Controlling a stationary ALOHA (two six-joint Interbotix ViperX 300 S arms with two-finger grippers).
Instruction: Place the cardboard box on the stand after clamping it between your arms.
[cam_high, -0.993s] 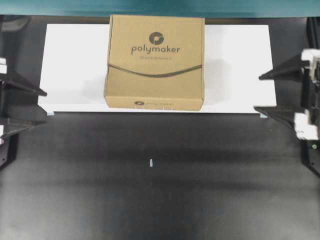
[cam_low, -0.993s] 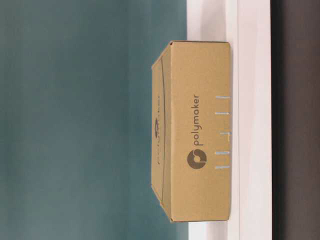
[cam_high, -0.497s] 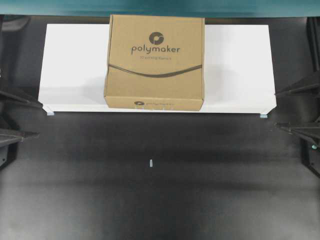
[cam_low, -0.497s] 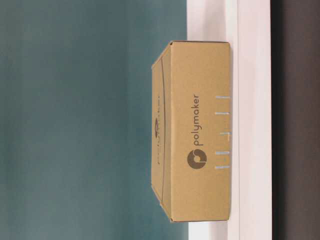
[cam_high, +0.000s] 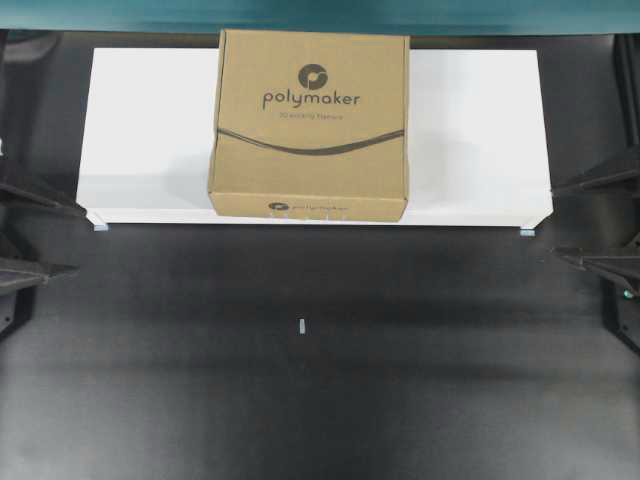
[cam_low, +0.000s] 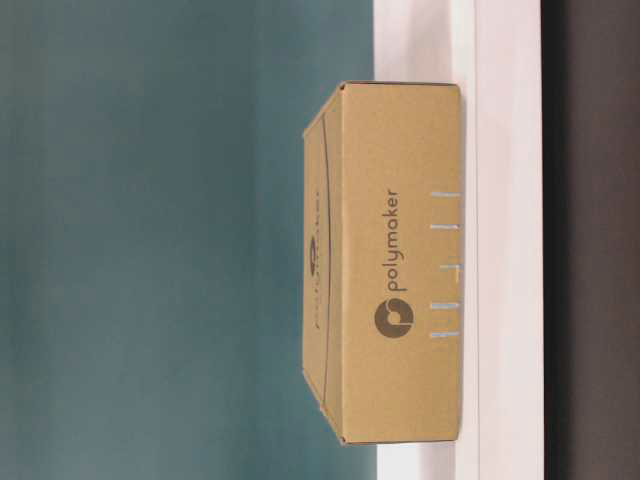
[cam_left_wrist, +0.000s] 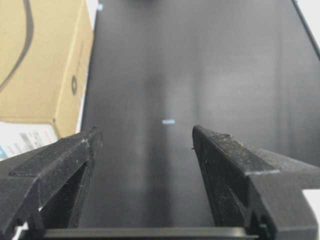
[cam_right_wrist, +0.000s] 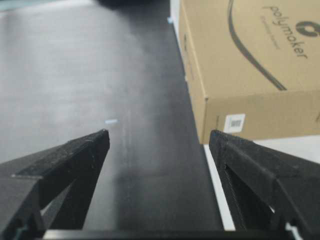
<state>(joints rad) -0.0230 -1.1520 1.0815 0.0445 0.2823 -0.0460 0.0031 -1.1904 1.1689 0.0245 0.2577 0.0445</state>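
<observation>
Materials and finishes
Cardboard box (cam_high: 308, 120): matt brown card. Stand (cam_high: 480, 130): smooth white. Table (cam_high: 320, 350): matt black. Gripper fingers (cam_left_wrist: 55, 170): rough black plastic.

Cardboard box (cam_high: 309, 122) on stand (cam_high: 480, 130) — pincers apart

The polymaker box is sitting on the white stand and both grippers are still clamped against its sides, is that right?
Not quite. The cardboard box is on the stand, but neither gripper touches it. In the overhead view the left gripper and right gripper sit open at the table's edges, well clear of it.
</observation>
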